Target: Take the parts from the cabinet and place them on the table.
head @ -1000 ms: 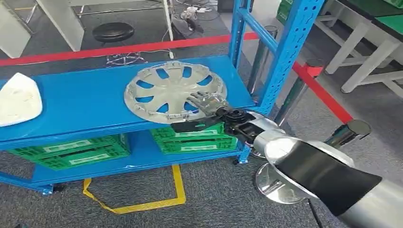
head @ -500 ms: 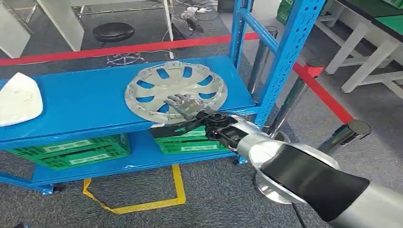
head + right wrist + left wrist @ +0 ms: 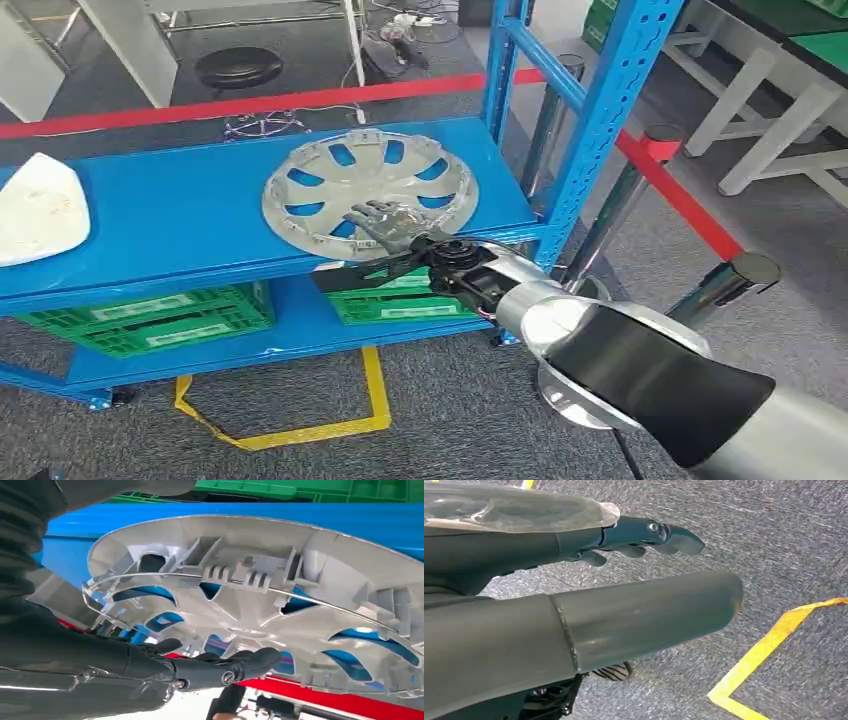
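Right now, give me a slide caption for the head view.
Right hand reaches over the near rim of the silver hubcap lying on the blue cabinet shelf, fingers spread above it, green crates below.

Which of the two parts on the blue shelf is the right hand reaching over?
The grey wheel cover: the right hand is spread over its near rim. The white part lies apart at the shelf's far left.

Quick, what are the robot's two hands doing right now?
Left hand: open, holding nothing.
Right hand: fingers spread over the hubcap, open, not gripping it yet.
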Robot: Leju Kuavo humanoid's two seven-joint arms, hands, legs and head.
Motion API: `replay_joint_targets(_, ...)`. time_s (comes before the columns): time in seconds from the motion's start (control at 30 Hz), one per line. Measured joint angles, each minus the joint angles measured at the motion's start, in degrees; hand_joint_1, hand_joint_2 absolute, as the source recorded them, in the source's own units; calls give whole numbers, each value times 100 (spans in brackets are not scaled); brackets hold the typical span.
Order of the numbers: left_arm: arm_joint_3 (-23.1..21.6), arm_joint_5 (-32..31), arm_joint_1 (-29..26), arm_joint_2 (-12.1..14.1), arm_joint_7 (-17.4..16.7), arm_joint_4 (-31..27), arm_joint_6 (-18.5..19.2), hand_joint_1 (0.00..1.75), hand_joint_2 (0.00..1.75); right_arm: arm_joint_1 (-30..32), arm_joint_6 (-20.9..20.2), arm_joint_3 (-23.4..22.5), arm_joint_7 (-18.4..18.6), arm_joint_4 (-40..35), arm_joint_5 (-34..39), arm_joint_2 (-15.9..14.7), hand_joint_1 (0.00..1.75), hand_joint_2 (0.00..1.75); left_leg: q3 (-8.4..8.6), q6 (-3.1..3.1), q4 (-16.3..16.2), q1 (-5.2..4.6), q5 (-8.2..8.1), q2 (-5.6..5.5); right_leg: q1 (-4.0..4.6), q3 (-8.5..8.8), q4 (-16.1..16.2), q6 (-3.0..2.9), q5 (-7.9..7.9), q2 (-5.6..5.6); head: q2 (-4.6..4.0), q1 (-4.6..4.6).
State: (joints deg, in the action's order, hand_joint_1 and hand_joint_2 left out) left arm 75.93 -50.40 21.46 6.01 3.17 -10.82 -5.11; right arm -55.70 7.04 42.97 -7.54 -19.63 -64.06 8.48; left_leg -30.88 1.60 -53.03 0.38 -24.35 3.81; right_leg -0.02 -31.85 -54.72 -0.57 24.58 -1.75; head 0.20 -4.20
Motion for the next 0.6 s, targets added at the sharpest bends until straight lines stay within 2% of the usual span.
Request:
replay_joint_targets(0.23,0,0,0,0,0,0,2,0,0,0,-20,-2,4,17,0,0,0,175,0,0,0,0,0,0,-1,0,0,0,0,0,0,0)
replay_joint_targets(0.4,0,-9,1,0,-2,0,2,0,0,1,-242,-48,83,59,63,0,0,175,0,0,0,0,0,0,-1,-1,1,0,0,0,0,2)
replay_joint_targets(0.6,0,-20,1,0,-9,0,2,0,0,27,-328,-111,208,131,85,-18,0,175,1,0,0,0,0,1,0,-2,1,0,0,2,0,0)
